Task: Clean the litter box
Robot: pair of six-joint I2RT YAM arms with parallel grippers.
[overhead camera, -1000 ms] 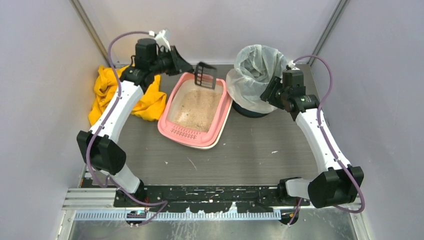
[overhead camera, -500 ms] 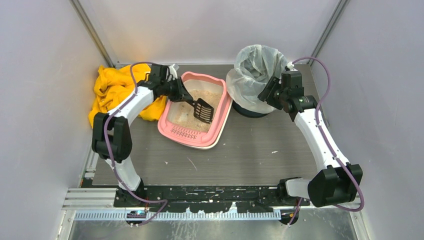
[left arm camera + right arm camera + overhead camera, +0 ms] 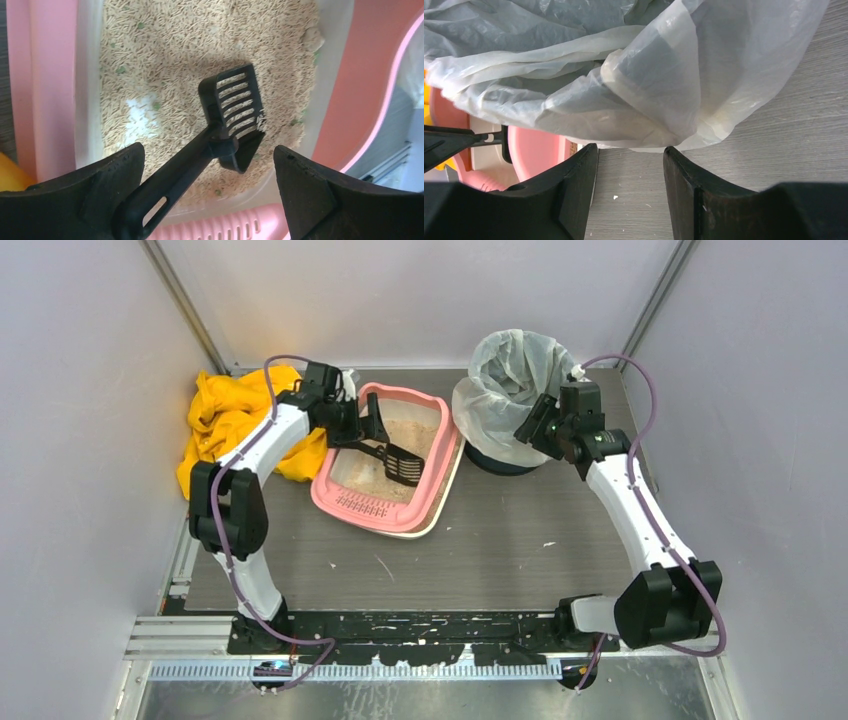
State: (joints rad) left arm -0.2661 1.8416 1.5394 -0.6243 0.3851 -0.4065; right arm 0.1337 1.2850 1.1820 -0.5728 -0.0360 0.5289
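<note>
The pink litter box (image 3: 345, 502) sits at the table's middle back with beige litter (image 3: 165, 50) inside; its pink walls edge the left wrist view. A black slotted scoop (image 3: 400, 462) lies in the litter, blade (image 3: 232, 107) down. Its handle leans toward one finger of my left gripper (image 3: 368, 430), whose jaws (image 3: 207, 150) stand wide open over the box's left side. My right gripper (image 3: 530, 425) hovers by the lined bin (image 3: 505, 380), jaws (image 3: 630, 150) apart just below the liner (image 3: 624, 75), with only bare table between them.
A crumpled yellow cloth (image 3: 225, 415) lies at the back left, beneath the left arm. The bin stands right of the litter box, almost against it. Small white crumbs dot the grey table (image 3: 480, 550). Walls close in on three sides.
The left arm carried the scoop down from above the box's far rim into the litter, then opened its jaws and let it go. The right arm barely moved.
</note>
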